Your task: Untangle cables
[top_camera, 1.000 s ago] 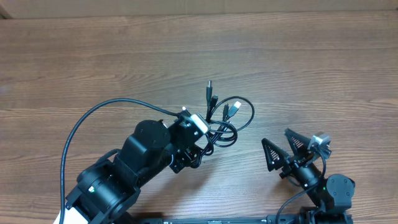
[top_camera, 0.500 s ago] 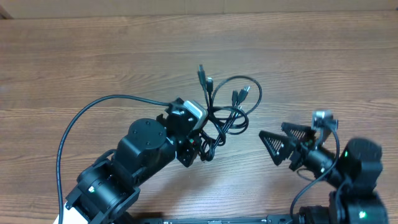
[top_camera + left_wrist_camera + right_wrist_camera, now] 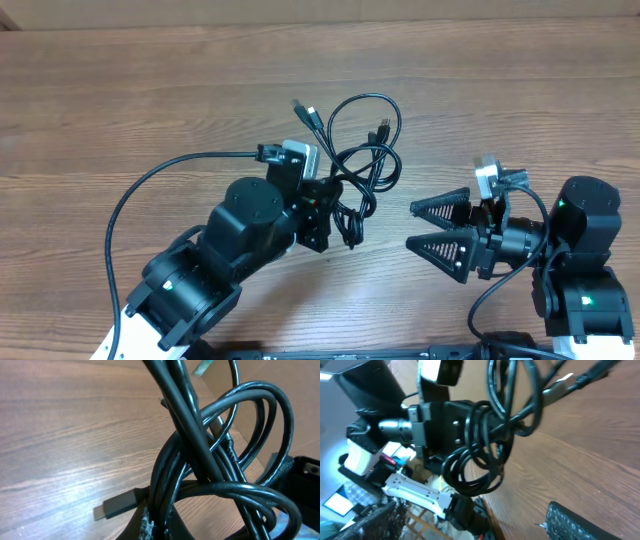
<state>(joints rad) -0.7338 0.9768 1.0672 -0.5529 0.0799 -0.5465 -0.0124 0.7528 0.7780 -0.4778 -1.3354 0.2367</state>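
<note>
The cables (image 3: pixel 358 190) are a knot of thin black loops with small plug ends fanning toward the far side. My left gripper (image 3: pixel 338 205) is shut on the lower part of the bundle and holds it up off the wooden table (image 3: pixel 150 90). The left wrist view shows the cables (image 3: pixel 200 445) filling the picture, pinched in my left gripper (image 3: pixel 162 527), with a flat plug (image 3: pixel 117 505) hanging low. My right gripper (image 3: pixel 425 226) stands open just right of the bundle, its fingers pointing at it and touching nothing. In the right wrist view the cables (image 3: pixel 485 435) dangle ahead of one finger (image 3: pixel 585 522).
The left arm's thick black wire (image 3: pixel 130 200) arcs over the table at the left. The table's far edge (image 3: pixel 320 22) runs along the top. Both arm bases crowd the near edge.
My left gripper has lifted the bundle and carried it away from the near edge. My right gripper has turned to point left, come closer to the cables, and narrowed its jaws a little.
</note>
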